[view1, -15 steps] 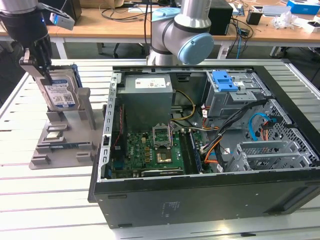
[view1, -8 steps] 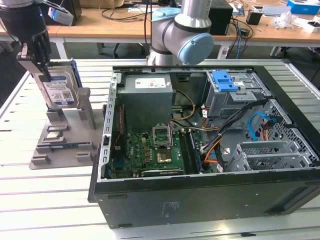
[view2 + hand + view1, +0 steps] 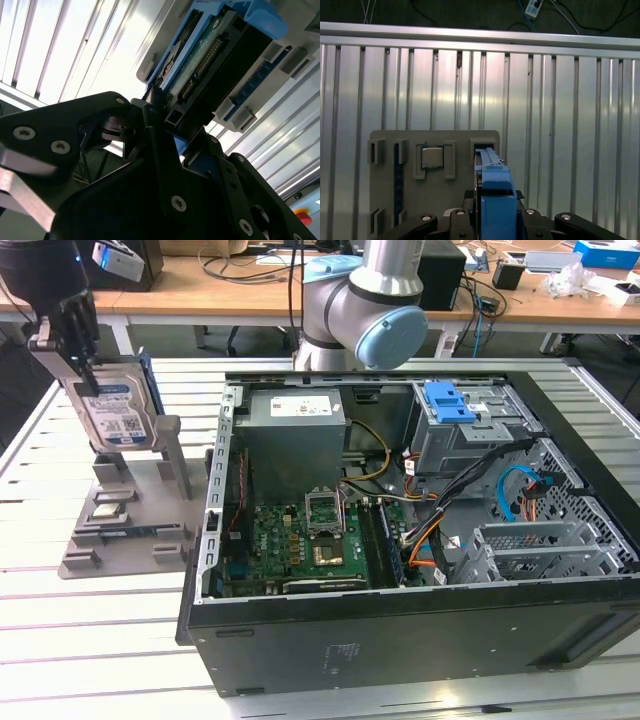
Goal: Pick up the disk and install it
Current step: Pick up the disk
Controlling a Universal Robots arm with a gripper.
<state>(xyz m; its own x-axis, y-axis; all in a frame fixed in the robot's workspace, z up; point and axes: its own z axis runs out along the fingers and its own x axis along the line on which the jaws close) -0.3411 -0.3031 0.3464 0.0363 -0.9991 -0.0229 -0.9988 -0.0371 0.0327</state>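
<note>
One gripper (image 3: pixel 82 362), one disk (image 3: pixel 113 408), one grey stand (image 3: pixel 80 560) bearing one silver chip (image 3: pixel 433 156), all at nine o'clock from one open computer case (image 3: pixel 400 640) in the exterior view; one blue latch (image 3: pixel 447 402) inside.

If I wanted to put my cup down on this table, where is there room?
The table is bare in front of the grey stand, at the exterior view's left. Inside the computer case it is crowded with boards and cables.
</note>
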